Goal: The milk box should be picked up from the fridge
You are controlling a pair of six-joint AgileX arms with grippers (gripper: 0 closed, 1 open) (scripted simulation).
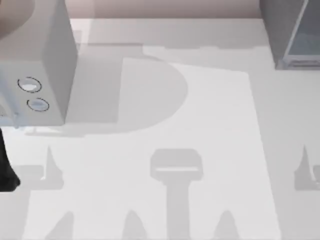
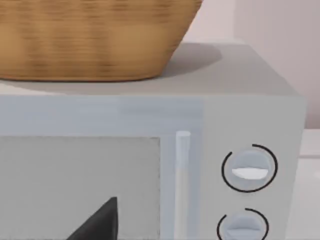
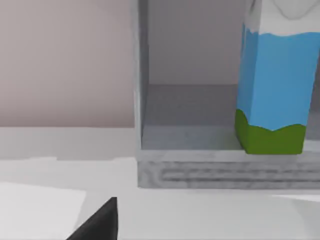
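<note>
The milk box [image 3: 274,85] stands upright inside the fridge [image 3: 190,170], on its grey floor close to the front lip. It is white on top, with blue sides and a green band at the base. A dark part of my right gripper [image 3: 100,222] shows low in the right wrist view, well short of the fridge and apart from the carton. In the top view the fridge [image 1: 292,35] is the darker grey cabinet with a pale bluish panel at the back right corner. A dark part of my left gripper [image 2: 100,222] faces the lighter grey box.
A lighter grey box with two round dials [image 1: 35,75] stands at the back left, with a wicker basket [image 2: 90,40] on its top. A black piece of my left arm [image 1: 6,170] sits at the table's left edge. The white table [image 1: 165,200] carries shadows.
</note>
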